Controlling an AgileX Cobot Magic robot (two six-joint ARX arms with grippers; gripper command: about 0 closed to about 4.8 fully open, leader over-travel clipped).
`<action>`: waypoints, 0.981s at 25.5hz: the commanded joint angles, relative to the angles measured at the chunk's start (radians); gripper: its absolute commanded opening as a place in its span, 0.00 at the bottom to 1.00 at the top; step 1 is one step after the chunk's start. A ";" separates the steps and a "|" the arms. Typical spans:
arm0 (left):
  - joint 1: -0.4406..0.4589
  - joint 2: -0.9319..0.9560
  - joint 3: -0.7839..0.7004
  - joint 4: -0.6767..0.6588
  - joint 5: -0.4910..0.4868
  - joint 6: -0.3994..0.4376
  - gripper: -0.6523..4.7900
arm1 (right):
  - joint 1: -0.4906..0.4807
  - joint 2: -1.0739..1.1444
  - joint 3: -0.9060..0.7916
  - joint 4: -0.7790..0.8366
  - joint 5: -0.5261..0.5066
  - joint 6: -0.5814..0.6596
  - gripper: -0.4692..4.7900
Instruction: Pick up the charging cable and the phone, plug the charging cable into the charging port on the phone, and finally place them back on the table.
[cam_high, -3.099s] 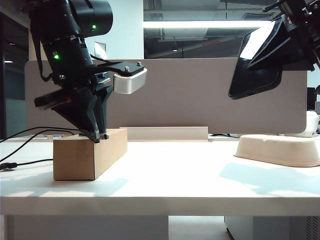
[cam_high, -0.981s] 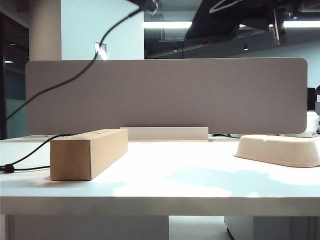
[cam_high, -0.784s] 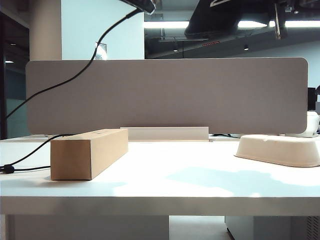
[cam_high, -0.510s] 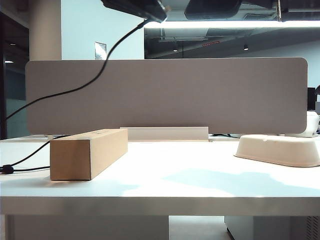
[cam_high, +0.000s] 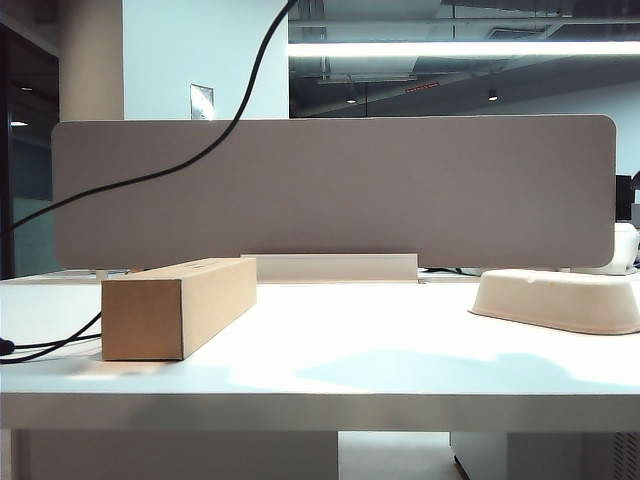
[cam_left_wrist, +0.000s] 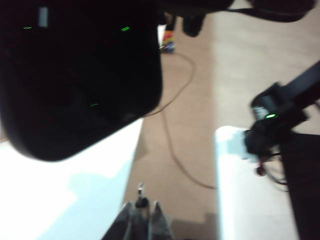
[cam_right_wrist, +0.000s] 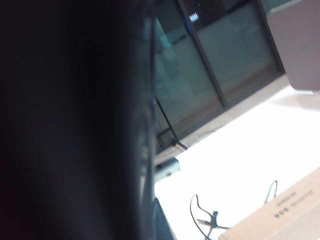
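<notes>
The charging cable (cam_high: 215, 140) hangs from above the top of the exterior view and sweeps down to the left in a long curve, crossing the grey partition panel (cam_high: 400, 190) before trailing off the left end of the table (cam_high: 330, 385). Its plug tip (cam_left_wrist: 140, 189) pokes out of the left gripper (cam_left_wrist: 141, 220), whose jaws are clamped together on the cable's end, high over the desk and out of the exterior view. Right in front of that plug floats the phone (cam_left_wrist: 75, 75), a big glossy black slab with a rounded corner, plug and phone apart. The right wrist view is mostly filled by a dark blur that looks like the phone (cam_right_wrist: 70, 120), with the right gripper squeezed tight on it, though its fingers cannot be made out. On the table sit a closed cardboard box (cam_high: 178, 305) at the left and an off-white shallow tray (cam_high: 560, 300) at the right; what is inside the tray cannot be seen from this low angle.
</notes>
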 joint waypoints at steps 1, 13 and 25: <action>-0.002 -0.007 0.002 0.013 0.093 -0.003 0.11 | -0.001 -0.028 0.008 0.075 0.003 0.100 0.09; -0.001 -0.052 0.002 0.278 0.252 -0.214 0.11 | -0.001 -0.045 0.008 0.272 0.007 0.498 0.09; -0.002 -0.013 0.002 0.354 0.317 -0.347 0.11 | 0.000 -0.045 0.007 0.304 -0.010 0.518 0.09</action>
